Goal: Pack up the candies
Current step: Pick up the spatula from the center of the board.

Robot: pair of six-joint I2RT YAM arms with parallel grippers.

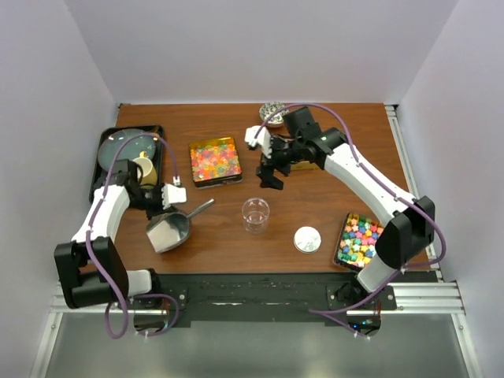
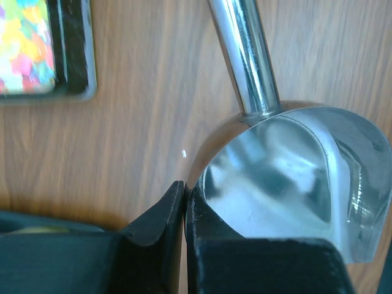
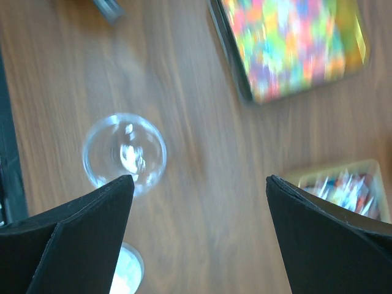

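My left gripper clamps the thin rim of a shiny steel scoop near the table's front left. Of the candies, bright cubes fill the front-right tray, glossy gummies the square tin farther back, where my right gripper hangs spread wide

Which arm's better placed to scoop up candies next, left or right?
Left, likely. The left gripper is closed on the metal scoop's rim, near the gummy tray. The right gripper hangs open and empty near the clear cup.
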